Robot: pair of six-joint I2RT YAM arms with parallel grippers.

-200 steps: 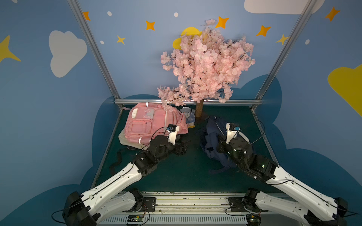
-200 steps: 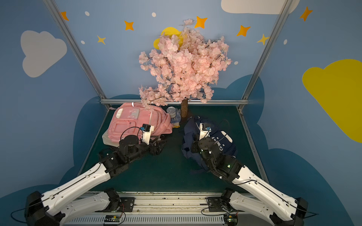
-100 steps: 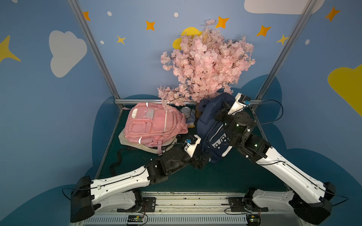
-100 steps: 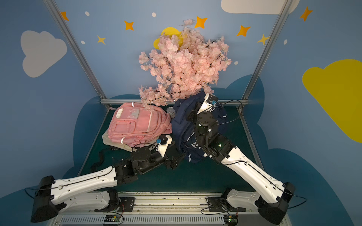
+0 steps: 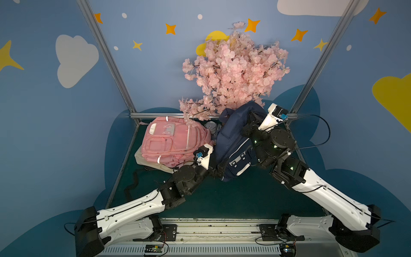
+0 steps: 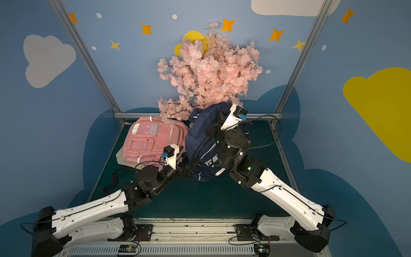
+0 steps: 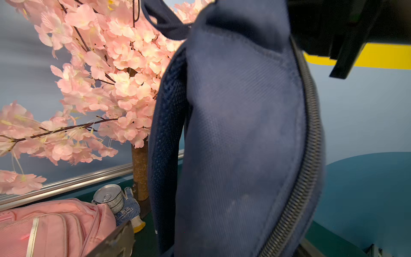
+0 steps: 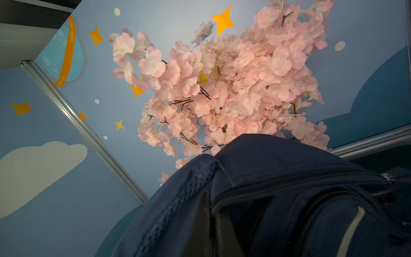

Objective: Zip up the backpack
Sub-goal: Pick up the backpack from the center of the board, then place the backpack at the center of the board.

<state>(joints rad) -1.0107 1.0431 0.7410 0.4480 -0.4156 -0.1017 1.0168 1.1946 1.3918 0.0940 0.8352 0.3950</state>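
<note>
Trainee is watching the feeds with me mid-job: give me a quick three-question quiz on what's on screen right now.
1. True or false: the navy backpack lies flat on the table.
2. The other backpack is: A) green B) pink C) red.
3. Which gripper is shut on the navy backpack?

Key:
1. False. It hangs from the right gripper.
2. B.
3. The right gripper. The left gripper is open beside the bag's lower end.

Blue cloud-and-star walls (image 5: 155, 73), dark green floor (image 5: 244, 200), aluminium frame posts (image 5: 106, 57)
</note>
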